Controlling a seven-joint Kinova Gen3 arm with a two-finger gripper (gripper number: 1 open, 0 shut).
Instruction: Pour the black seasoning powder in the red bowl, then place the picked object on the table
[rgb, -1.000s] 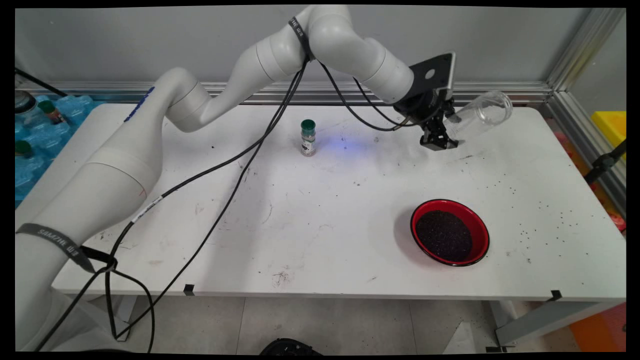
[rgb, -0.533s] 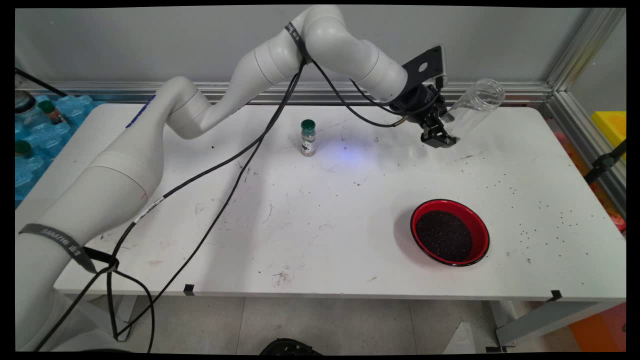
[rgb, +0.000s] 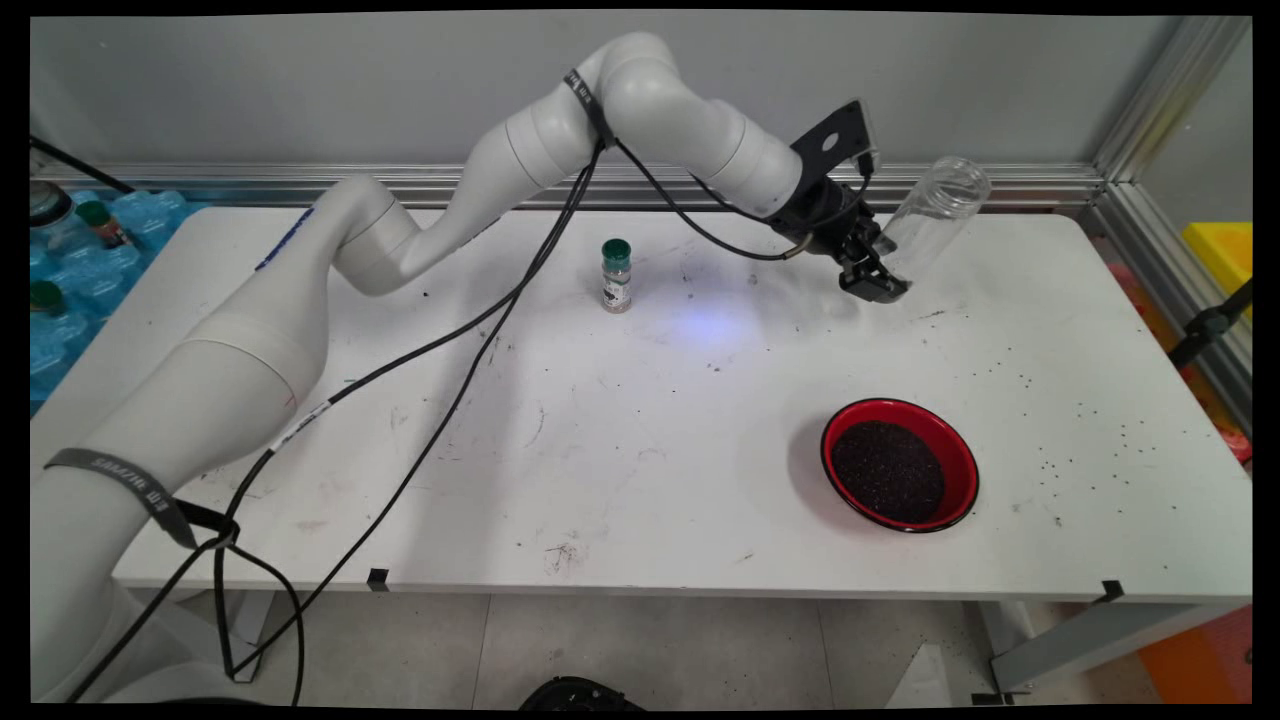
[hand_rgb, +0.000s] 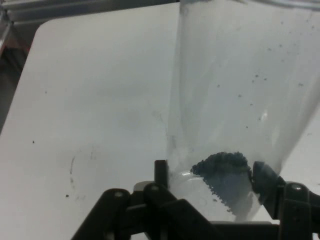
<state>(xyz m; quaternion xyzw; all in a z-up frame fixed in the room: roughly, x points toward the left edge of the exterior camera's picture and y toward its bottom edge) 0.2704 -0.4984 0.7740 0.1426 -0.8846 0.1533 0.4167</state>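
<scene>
My gripper (rgb: 880, 283) is shut on the lower end of a clear plastic jar (rgb: 925, 222), held above the table's far right. The jar leans, its open mouth up and to the right. In the hand view the clear jar (hand_rgb: 245, 85) fills the right half, with a small heap of dark grains (hand_rgb: 222, 172) at its bottom, between my fingers (hand_rgb: 161, 172). A red bowl (rgb: 899, 463) full of dark grains sits on the table well in front of the gripper.
A small spice bottle with a green cap (rgb: 616, 274) stands at the table's back middle. Loose dark grains (rgb: 1090, 420) are scattered over the right side. An aluminium frame post (rgb: 1150, 110) rises at the back right corner. Black cables (rgb: 450, 380) hang across the left.
The gripper has turned, raising the jar from nearly lying to a steeper lean, and the jar's mouth has shifted left and up. The bowl and the spice bottle have stayed put.
</scene>
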